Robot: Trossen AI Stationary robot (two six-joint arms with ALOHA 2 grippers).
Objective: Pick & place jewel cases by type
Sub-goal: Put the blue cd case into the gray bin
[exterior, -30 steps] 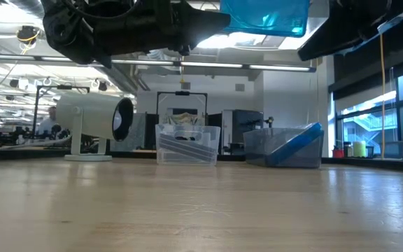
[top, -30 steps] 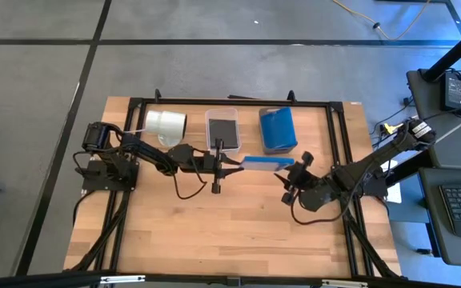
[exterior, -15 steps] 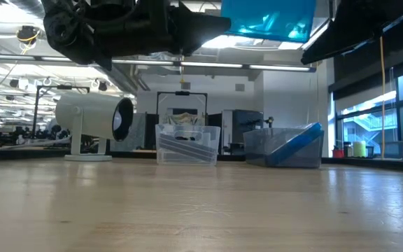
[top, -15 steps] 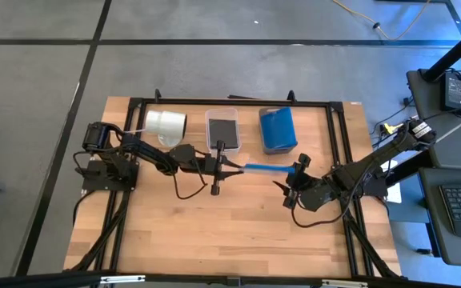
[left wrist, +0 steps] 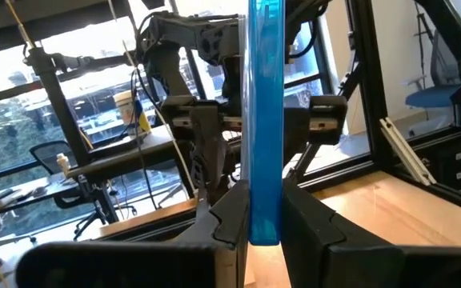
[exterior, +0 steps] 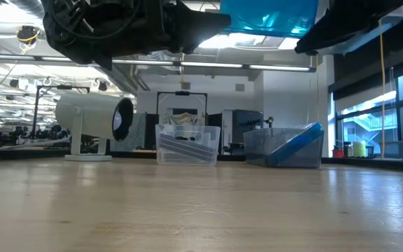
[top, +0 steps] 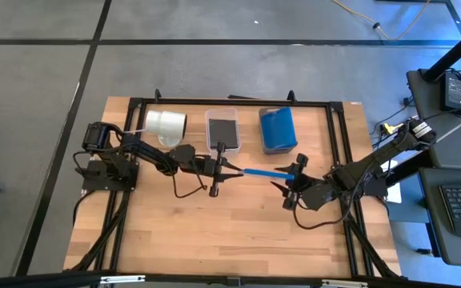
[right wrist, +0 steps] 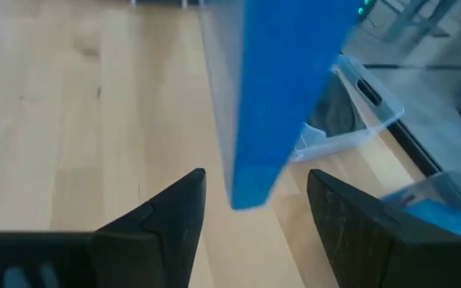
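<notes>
A translucent blue jewel case (top: 266, 170) hangs high above the table's middle, standing on edge. My left gripper (top: 237, 170) is shut on its left end. In the left wrist view the case (left wrist: 264, 120) shows edge-on between the fingers. My right gripper (top: 293, 178) is open at the case's right end. In the right wrist view its fingers (right wrist: 174, 208) stand on either side of the case (right wrist: 286, 80), with a gap on both sides. In the low view the case (exterior: 268, 15) shows at the top, between the two arms. My left gripper pinches the blue case's two flat faces at its left end (left wrist: 264, 228) between its two fingers. The fingers come level from the table's left. The case sticks straight out toward the right, standing on edge, lifted clear of the table.
At the back of the table stand a white cylinder (top: 165, 124), a clear bin (top: 223, 128) holding dark cases, and a bin (top: 278, 130) holding blue cases, one leaning on its wall (exterior: 296, 147). Bare wood lies in front of both arms.
My right gripper has opened wider around the blue case's right end. From above the case showed as a broad band and now shows as a thin line: it has turned onto its edge while my left gripper keeps hold of it.
</notes>
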